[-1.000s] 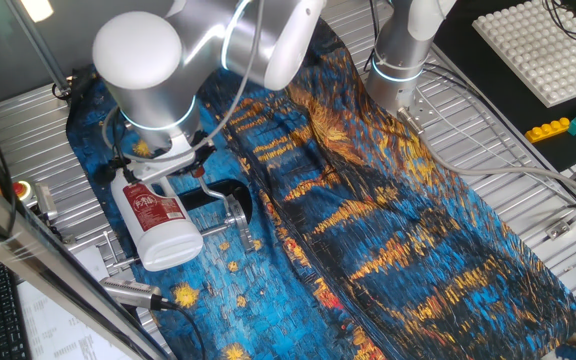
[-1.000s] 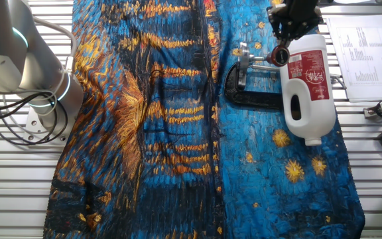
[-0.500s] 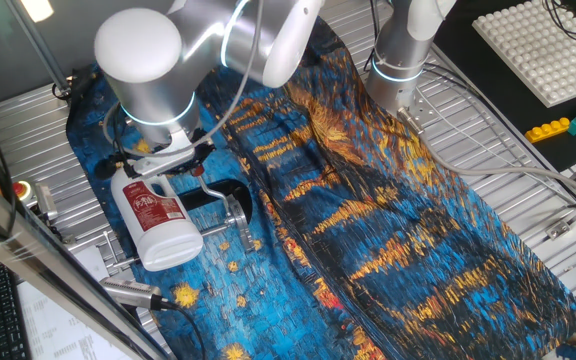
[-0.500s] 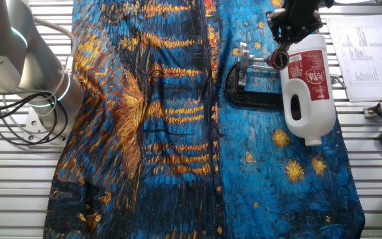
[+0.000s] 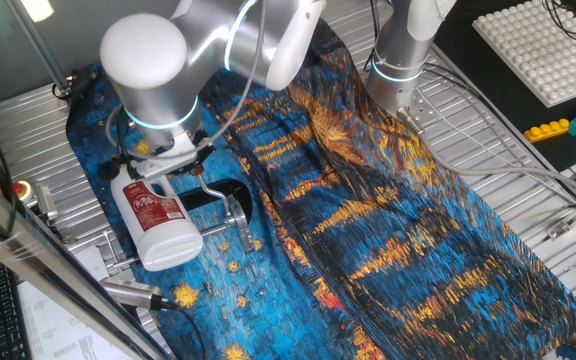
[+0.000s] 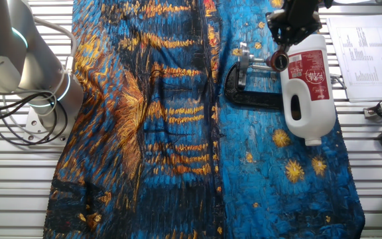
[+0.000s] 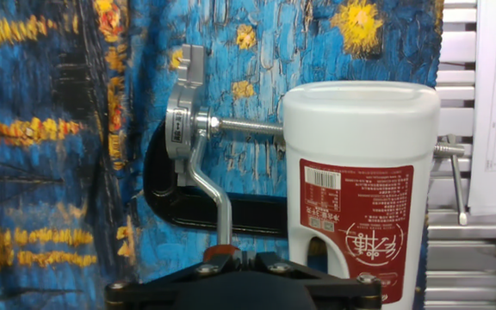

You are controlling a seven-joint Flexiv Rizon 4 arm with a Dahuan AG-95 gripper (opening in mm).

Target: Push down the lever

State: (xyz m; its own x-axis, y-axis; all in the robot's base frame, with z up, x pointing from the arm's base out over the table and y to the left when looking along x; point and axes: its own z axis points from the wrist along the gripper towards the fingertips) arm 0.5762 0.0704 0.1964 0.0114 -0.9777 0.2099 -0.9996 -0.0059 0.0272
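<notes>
Lever: the lever (image 7: 211,191), a thin curved silver rod, runs from its pivot on the black C-clamp (image 6: 247,95) at 12 o'clock toward 6 o'clock, its red cap (image 7: 222,251) nearest the hand.
Handling: likely stiff, light, smooth metal on a joint; press at the capped end, farthest from the pivot.
Neighbour: white plastic bottle (image 7: 360,189) lying just beside it, at 3 o'clock.
Gripper: the gripper (image 6: 282,50) sits over the cap, its jaws pressed together.
</notes>
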